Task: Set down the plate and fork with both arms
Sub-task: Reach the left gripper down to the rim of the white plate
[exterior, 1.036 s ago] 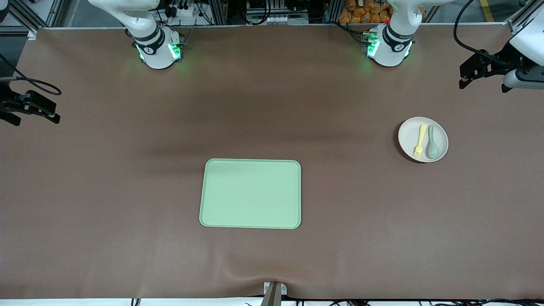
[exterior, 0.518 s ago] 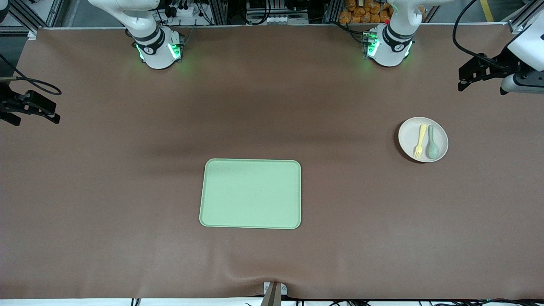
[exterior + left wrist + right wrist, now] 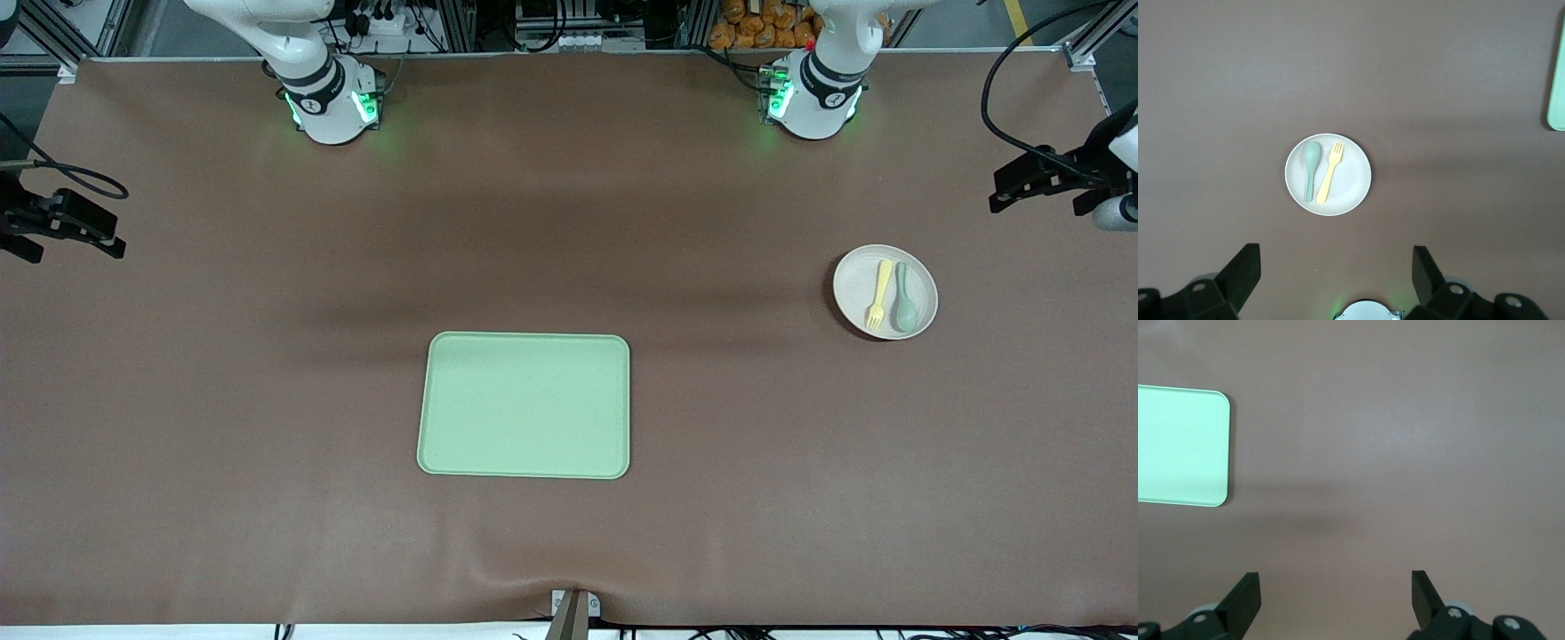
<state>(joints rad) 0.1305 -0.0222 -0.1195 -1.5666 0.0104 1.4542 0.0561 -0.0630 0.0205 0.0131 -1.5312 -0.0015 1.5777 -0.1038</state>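
The small off-white plate (image 3: 855, 289) lies on the brown table toward the left arm's end. On it lie the pale yellow fork (image 3: 879, 294) and a grey-green spoon (image 3: 906, 298), side by side. My left gripper (image 3: 1037, 204) is open and empty, up over the table edge past the plate. Its wrist view shows the plate (image 3: 1353, 185), the fork (image 3: 1329, 173) and the spoon (image 3: 1311, 167) ahead of the open gripper (image 3: 1336, 267). My right gripper (image 3: 76, 247) is open and empty, waiting over the right arm's end of the table; it also shows in its wrist view (image 3: 1336, 590).
A rectangular light green tray (image 3: 524, 405) lies mid-table, nearer to the front camera than the plate. Its corner shows in the right wrist view (image 3: 1179, 445) and its edge in the left wrist view (image 3: 1557, 87). The two arm bases stand along the table's back edge.
My left gripper has moved outward toward the left arm's end of the table and slightly lower in the front view. The right arm, plate, fork and tray have not moved.
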